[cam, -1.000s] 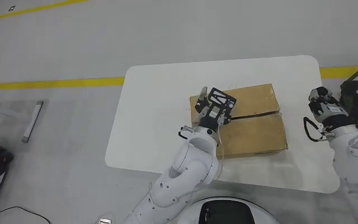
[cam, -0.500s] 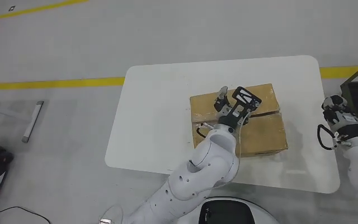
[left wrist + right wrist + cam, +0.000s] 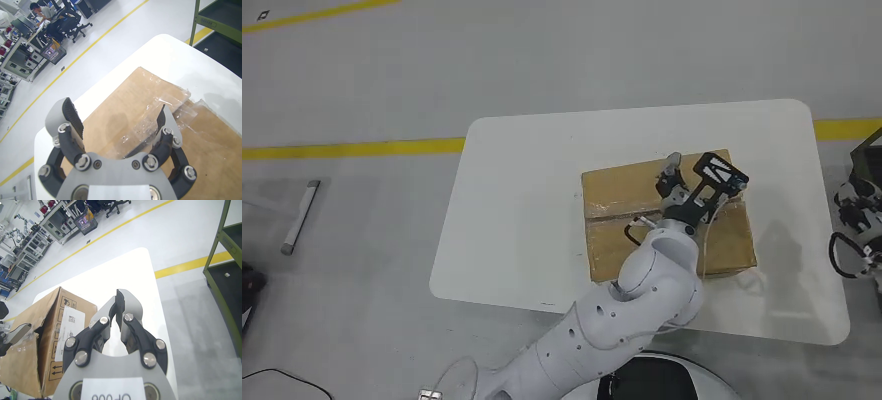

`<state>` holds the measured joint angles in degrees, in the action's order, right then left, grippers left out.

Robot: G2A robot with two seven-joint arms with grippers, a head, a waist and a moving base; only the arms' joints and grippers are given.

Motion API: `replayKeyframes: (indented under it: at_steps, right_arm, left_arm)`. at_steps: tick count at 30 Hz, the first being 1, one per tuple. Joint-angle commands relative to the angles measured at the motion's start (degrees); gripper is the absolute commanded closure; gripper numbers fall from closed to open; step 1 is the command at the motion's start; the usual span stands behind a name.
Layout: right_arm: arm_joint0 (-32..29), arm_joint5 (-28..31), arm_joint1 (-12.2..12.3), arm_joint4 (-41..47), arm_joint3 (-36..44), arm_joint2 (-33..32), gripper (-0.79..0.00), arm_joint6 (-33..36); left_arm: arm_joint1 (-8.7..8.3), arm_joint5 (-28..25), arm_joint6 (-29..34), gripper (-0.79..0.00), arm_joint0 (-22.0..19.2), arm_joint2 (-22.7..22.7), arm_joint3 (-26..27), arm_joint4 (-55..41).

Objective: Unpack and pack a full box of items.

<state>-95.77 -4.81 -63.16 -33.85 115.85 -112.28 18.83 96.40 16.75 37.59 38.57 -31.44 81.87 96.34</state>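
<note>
Left claw [image 3: 115, 107] over box's [image 3: 617, 215] right end

So the white round-cornered counter [image 3: 522, 200] is standing on plain grey floor [image 3: 392, 80], and sitting flat on it right underneath the left claw [image 3: 697, 178] is a brown cardboard box [image 3: 617, 225] with clear tape over its top flaps, white counter showing all around it.
</note>
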Motion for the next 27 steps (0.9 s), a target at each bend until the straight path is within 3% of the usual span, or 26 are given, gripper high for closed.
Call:
replayKeyframes:
  at_steps: [1, 5, 10, 18, 27]
  right_arm:
    - [0.0, 0.9, 0.0, 0.8, 0.0, -0.5, 0.000, 0.1]
    - [0.6, 3.9, 0.0, 2.6, 0.5, -1.3, 0.000, 0.3]
    - [1.2, 6.8, 0.0, 2.8, 1.8, -0.1, 0.000, 0.5]
    - [4.6, 9.2, 0.1, -1.2, 5.4, 7.0, 0.000, 3.3]
    - [14.0, 8.3, -0.3, -11.2, 8.1, 25.3, 0.000, 8.0]
  left_arm:
    - [0.47, 0.2, 0.4, -0.785, 0.0, -0.1, 0.2, 0.3]
    - [0.54, 0.8, 1.9, -0.785, 1.5, -2.4, 2.7, 1.9]
    - [-1.08, 0.1, 5.7, -0.785, 7.6, -8.1, 10.4, 6.1]
    - [-4.86, -4.6, 10.5, -0.785, 24.2, -20.9, 29.2, 14.5]
    - [-7.15, -7.2, 9.4, -0.785, 40.2, -34.4, 44.9, 17.6]
